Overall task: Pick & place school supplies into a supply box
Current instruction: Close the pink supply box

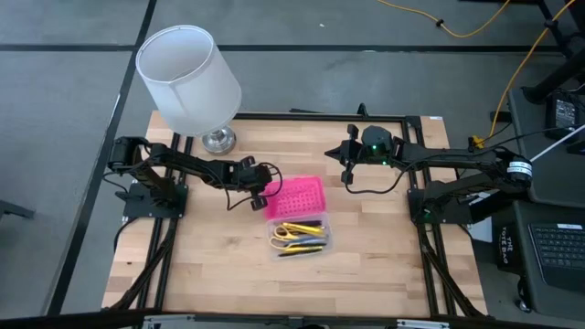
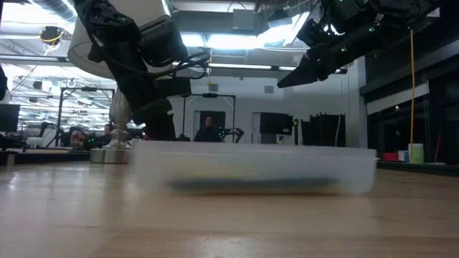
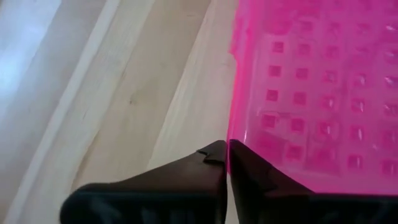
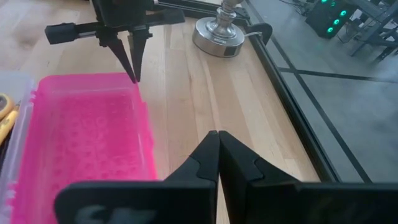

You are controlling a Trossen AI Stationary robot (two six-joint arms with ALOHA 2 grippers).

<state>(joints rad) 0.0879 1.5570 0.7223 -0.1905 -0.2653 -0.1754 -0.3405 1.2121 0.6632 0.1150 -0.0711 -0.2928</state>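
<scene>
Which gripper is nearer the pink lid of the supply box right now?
Left. The left gripper is shut on the edge of the pink lid, at the lid's left side. The right gripper, shut and empty, hangs apart from it, up and to the lid's right.

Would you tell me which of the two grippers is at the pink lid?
The left gripper, closed at the edge of the pink lid; the right gripper hangs shut above bare table.

I see the supply box [image 1: 298,216] mid-table, its lid [image 1: 297,196] open toward the lamp [image 1: 194,82] at the far left corner, school supplies [image 1: 299,236] inside the base, left gripper [image 1: 266,194] at the lid's corner
</scene>
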